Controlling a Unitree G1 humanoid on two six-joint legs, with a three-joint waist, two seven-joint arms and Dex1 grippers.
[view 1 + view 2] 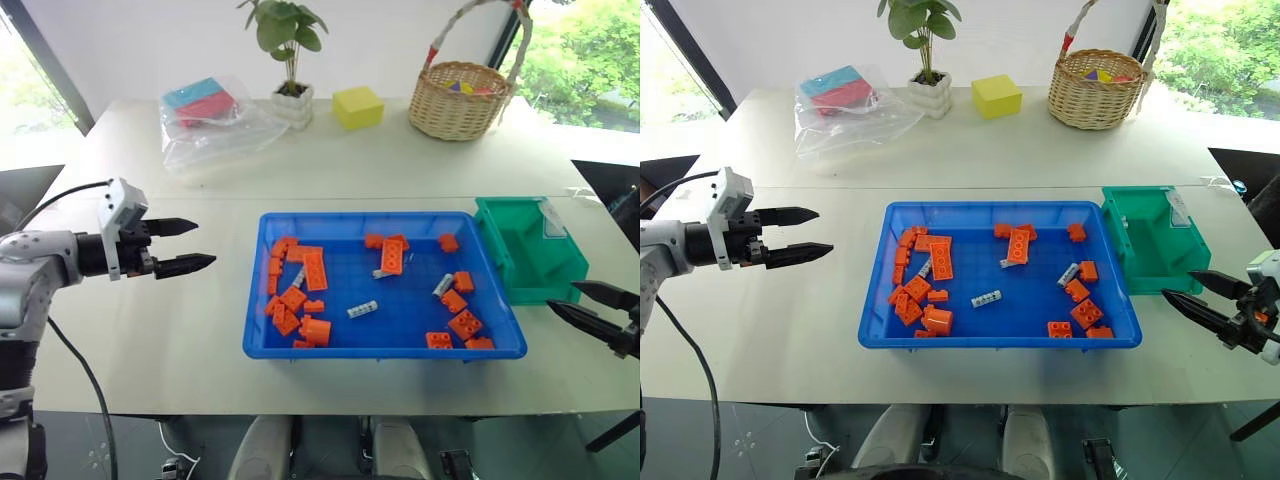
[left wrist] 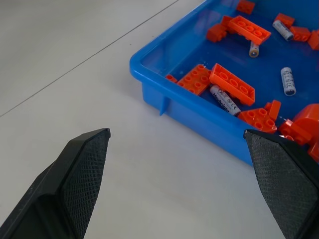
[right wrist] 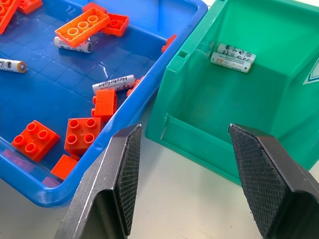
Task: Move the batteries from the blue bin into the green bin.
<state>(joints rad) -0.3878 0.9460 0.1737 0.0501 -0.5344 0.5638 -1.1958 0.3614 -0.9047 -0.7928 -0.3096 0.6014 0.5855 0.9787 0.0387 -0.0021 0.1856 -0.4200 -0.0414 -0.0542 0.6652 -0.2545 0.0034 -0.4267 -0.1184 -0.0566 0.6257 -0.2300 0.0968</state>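
Left pincer (image 1: 198, 246) spread wide, empty, over the table (image 1: 180, 330) beside the blue bin (image 1: 300, 348). Right pincer (image 1: 1188, 292) also parted, holding nothing, just off the green bin (image 1: 1130, 262) front. Four batteries (image 1: 986, 298) lie among orange bricks (image 1: 941, 258) in the blue bin; two batteries rest in the green bin.

Blue bin (image 1: 385, 347) was glossy smooth plastic; green bin (image 3: 259, 99) plastic, more matt; bench (image 2: 65, 64) smooth matt; finger pads (image 3: 130, 169) w/ rough knurled texture; wicker basket (image 1: 458, 105).
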